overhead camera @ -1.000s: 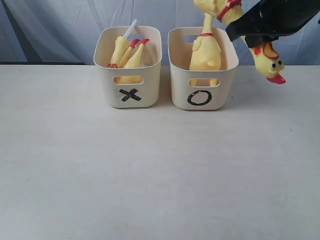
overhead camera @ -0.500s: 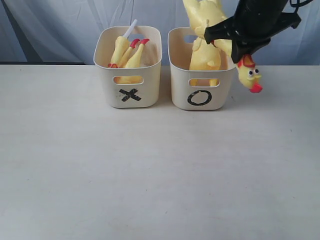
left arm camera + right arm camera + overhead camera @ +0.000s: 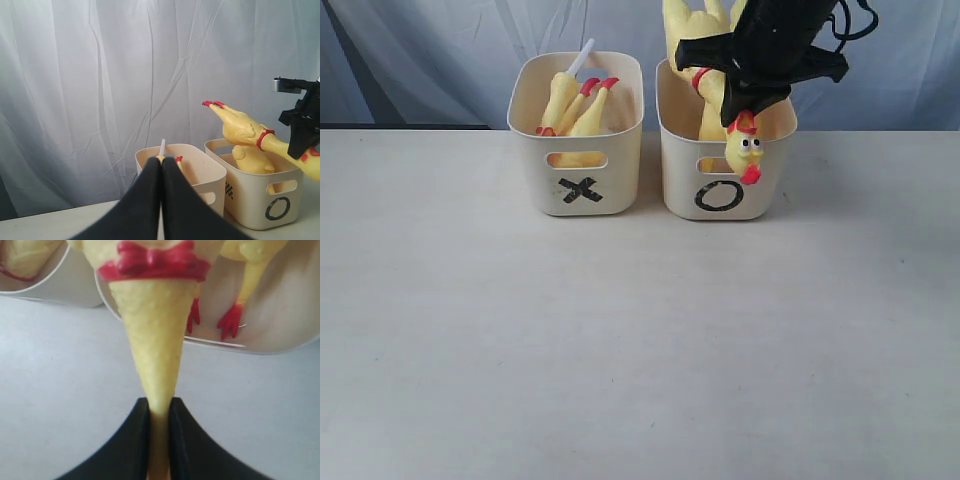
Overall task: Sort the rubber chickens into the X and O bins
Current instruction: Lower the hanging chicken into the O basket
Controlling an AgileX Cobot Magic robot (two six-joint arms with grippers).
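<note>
Yellow rubber chicken (image 3: 685,30) pinched by its neck above the O bin (image 3: 678,175), head hanging before the front wall.

Nearest, the left fingers (image 3: 145,200) are pressed together with nothing between them, well apart from both tubs on the pale counter (image 3: 620,340). The right fingers (image 3: 131,440) stand only slightly parted, clamped on the thin end of the chicken's neck. Its red collar sits just past them, and its body and red feet tilt up over the tub. Black marks on the front walls read X on the left tub, the X bin (image 3: 620,170), and O on the right one. Inside the X bin lie more chickens (image 3: 582,108), red feet up, beside a white tube (image 3: 581,56). Another chicken (image 3: 250,159) stands in the O bin. White curtain (image 3: 420,60) hangs behind.
</note>
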